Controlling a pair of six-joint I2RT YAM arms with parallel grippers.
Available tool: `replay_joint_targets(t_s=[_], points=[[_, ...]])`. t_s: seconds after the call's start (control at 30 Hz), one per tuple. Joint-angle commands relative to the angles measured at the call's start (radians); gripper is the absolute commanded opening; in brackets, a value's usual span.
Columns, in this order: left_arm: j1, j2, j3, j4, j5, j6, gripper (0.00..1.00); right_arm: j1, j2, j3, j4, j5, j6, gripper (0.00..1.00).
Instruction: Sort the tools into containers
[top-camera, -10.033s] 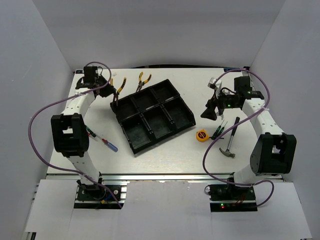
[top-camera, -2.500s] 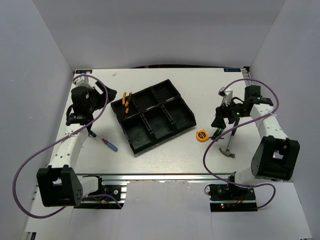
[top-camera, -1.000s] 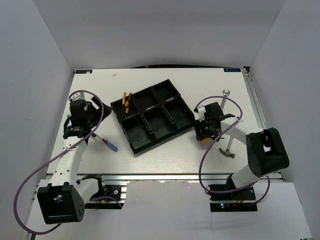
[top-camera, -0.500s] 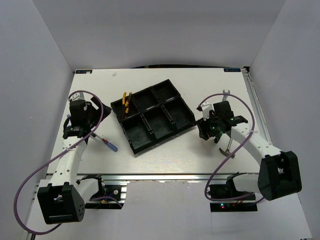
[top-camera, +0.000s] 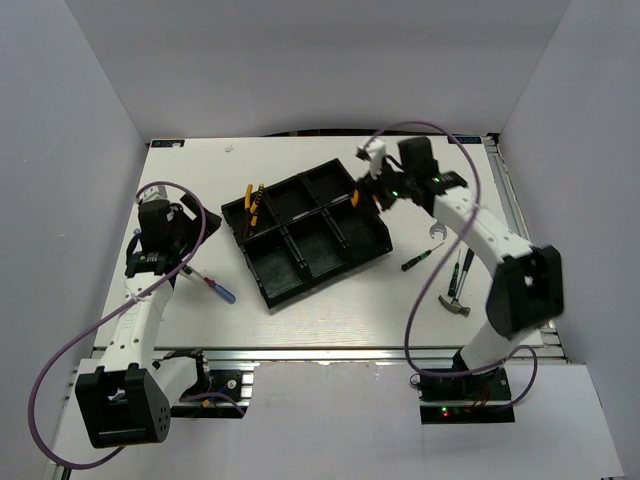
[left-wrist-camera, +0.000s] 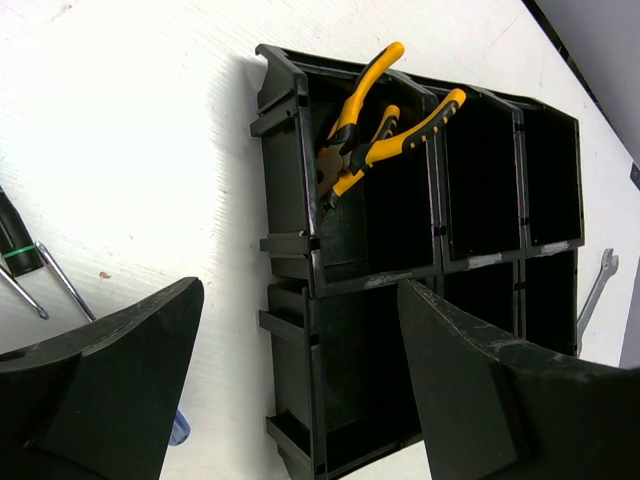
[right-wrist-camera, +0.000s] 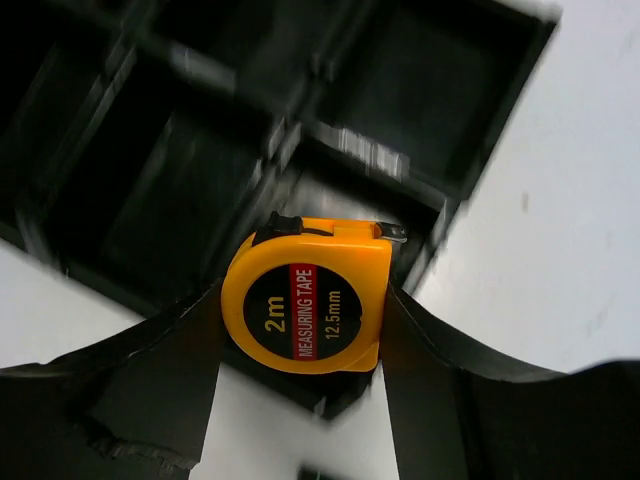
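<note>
Robot lab test cell, white table (top-camera: 330, 320) boxed in by plain grey walls (top-camera: 300, 60), aluminium rail (top-camera: 330, 352) fixed along near edge, purple cables (top-camera: 430, 125) looped overhead.

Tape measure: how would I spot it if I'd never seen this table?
Find the black six-compartment tray mid-table. By its far right corner, the right arm's fingers clamp the tape measure. It is the only round, yellow-orange thing, with a red label.

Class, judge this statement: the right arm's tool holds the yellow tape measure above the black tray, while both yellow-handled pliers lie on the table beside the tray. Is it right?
Not quite. The left wrist view shows both pliers inside a corner compartment of the tray, not on the table. The right tool does hold the tape measure above the tray.
</note>
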Motion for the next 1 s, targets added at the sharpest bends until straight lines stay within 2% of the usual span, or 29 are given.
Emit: replay_joint_targets(t_s=[0.0,0.03,0.1,0.13,0.27,0.43,0.53,0.63,0.67,0.77,0.9,0.97], points=[[0.009,-0.008,0.029,-0.022,0.0,-0.01,0.89,0.071,0.179,0.193,0.07,-0.038,0.058,0.0],[0.009,-0.009,0.029,-0.027,-0.002,-0.021,0.89,0.103,0.18,0.248,0.061,-0.038,0.088,0.0],[0.011,-0.017,0.026,-0.043,-0.005,-0.03,0.89,0.136,0.357,0.415,0.044,-0.009,0.102,0.0],[0.011,-0.02,0.024,-0.054,-0.006,-0.036,0.89,0.168,0.394,0.499,0.038,0.008,0.104,0.0],[0.012,-0.034,0.014,-0.083,-0.017,-0.072,0.88,0.211,0.577,0.653,0.064,0.056,0.119,0.0],[0.012,-0.058,0.004,-0.126,-0.028,-0.087,0.88,0.232,0.672,0.736,0.113,0.08,0.138,0.06],[0.012,-0.071,0.003,-0.145,-0.043,-0.086,0.88,0.246,0.698,0.721,0.156,0.094,0.123,0.17],[0.014,-0.071,0.003,-0.157,-0.04,-0.087,0.88,0.257,0.718,0.702,0.181,0.099,0.118,0.41],[0.014,-0.069,0.001,-0.158,-0.037,-0.09,0.87,0.258,0.724,0.702,0.181,0.096,0.119,0.56],[0.014,-0.068,-0.013,-0.168,-0.023,-0.112,0.87,0.263,0.709,0.692,0.176,0.084,0.124,0.74],[0.012,-0.057,-0.031,-0.198,-0.031,-0.177,0.85,0.258,0.653,0.663,0.15,0.056,0.103,0.88],[0.012,-0.039,-0.036,-0.214,-0.035,-0.202,0.84,0.245,0.602,0.63,0.122,-0.011,0.098,0.89]])
